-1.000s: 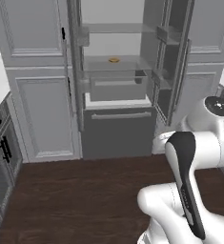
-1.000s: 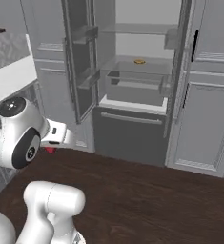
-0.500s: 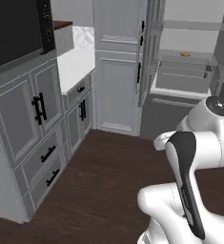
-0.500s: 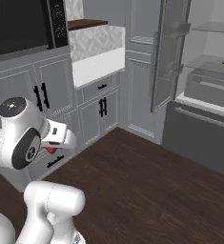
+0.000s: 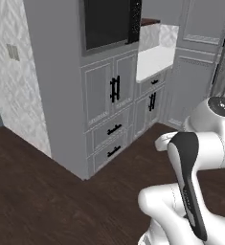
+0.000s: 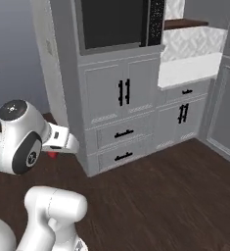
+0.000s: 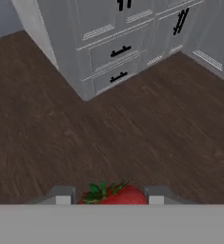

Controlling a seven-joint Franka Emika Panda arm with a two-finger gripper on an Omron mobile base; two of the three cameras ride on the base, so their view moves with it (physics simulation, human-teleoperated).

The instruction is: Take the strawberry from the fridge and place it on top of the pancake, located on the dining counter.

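Note:
A bright red strawberry (image 7: 117, 195) with green leaves sits between my two fingertips in the hand view, so my gripper (image 7: 106, 196) is shut on it. The berry hangs over dark wood floor. From the right base camera a small red patch of the strawberry (image 6: 53, 155) peeks out under my white wrist, at the left. The fridge (all but a strip of its open door), the pancake and the dining counter are out of view.
A tall light grey cabinet block (image 5: 102, 103) with black handles and a dark built-in oven (image 6: 117, 22) stands ahead. To its right a white worktop (image 6: 190, 68) runs over lower cabinets. Dark wood floor (image 7: 147, 124) spreads in front, and a patterned wall (image 5: 8, 72) lies at left.
The whole scene has swung: the base has turned away from the open fridge, which has almost left the views, toward the oven cabinet. The strawberry stays held in my gripper.

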